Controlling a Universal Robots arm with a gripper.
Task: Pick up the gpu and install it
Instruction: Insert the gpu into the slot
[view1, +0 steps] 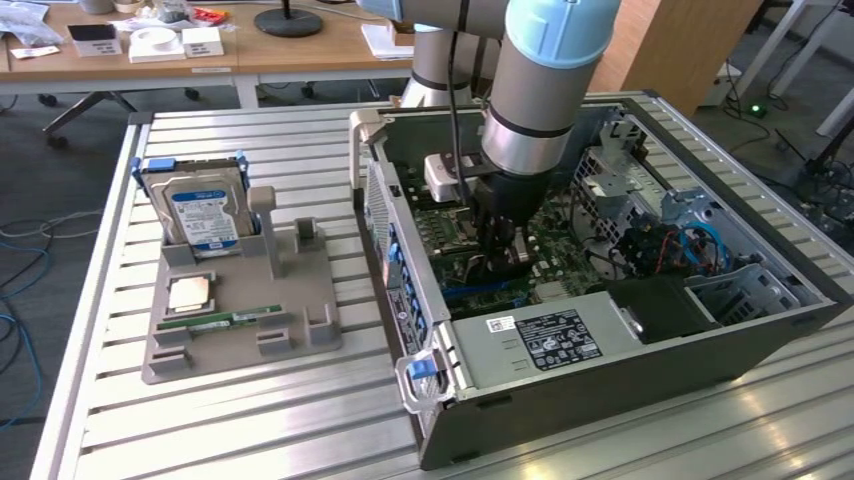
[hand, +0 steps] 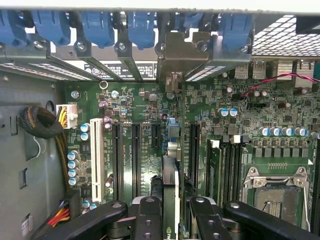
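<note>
fingers (hand: 176, 212) pinching the gpu (hand: 170, 192) edge-on over the motherboard (hand: 145, 125), mid-install; seating calls for lining up with the slot (hand: 174, 137).

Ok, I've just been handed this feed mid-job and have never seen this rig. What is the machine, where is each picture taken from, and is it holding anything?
The machine is a single robot arm reaching down into an open computer case that lies on a slatted metal table. The exterior view comes from a camera off the arm. The wrist view comes from a camera on the arm's wrist, looking past the black jaws at the green motherboard. The jaws are closed on a thin card seen edge-on, the gpu, held over the row of long slots. On the exterior view's left, a grey holder carries a hard drive standing upright, a square processor chip and a narrow green memory stick.
</note>
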